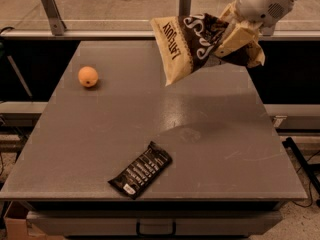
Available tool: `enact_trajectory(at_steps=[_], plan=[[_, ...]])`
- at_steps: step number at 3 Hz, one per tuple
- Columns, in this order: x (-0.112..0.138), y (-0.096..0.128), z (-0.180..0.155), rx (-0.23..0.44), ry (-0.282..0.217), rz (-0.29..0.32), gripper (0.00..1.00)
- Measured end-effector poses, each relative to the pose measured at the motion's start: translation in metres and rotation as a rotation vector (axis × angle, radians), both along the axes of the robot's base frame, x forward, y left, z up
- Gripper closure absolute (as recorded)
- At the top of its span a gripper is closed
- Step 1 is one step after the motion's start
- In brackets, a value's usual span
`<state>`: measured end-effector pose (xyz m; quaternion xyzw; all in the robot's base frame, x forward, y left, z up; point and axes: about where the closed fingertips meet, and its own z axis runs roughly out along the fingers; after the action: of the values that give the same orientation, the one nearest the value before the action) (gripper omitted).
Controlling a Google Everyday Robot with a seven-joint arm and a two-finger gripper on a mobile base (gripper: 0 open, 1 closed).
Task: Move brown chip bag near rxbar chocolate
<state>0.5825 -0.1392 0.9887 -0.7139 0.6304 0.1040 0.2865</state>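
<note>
- Upper right of frame: gripper point(239, 34), fingers clamped on brown chip bag point(192, 44), aloft over bench point(230, 134)
- Lower centre: rxbar chocolate point(141, 170), well apart, down-left of bag, lying diagonal

Gripper point(231, 40), upper right: smooth pale plastic, pinching crinkly, glossy brown chip bag point(187, 45). Table point(215, 154): smooth grey, slight sheen. rxbar chocolate point(141, 170): glossy black wrapper.

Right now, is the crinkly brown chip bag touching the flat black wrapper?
Apart. Camera view shows bare grey table between the brown chip bag and black wrapper; the gripper holds the bag, far right.
</note>
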Motion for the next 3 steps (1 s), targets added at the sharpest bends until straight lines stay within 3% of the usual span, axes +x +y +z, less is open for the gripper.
enact_trajectory(at_steps=[1,2,3], plan=[[-0.017,0.015,-0.010,-0.005,0.022,0.043,1.00],[-0.031,0.030,-0.040,-0.014,0.054,0.082,1.00],[-0.041,0.040,-0.076,-0.024,0.096,0.101,0.82]])
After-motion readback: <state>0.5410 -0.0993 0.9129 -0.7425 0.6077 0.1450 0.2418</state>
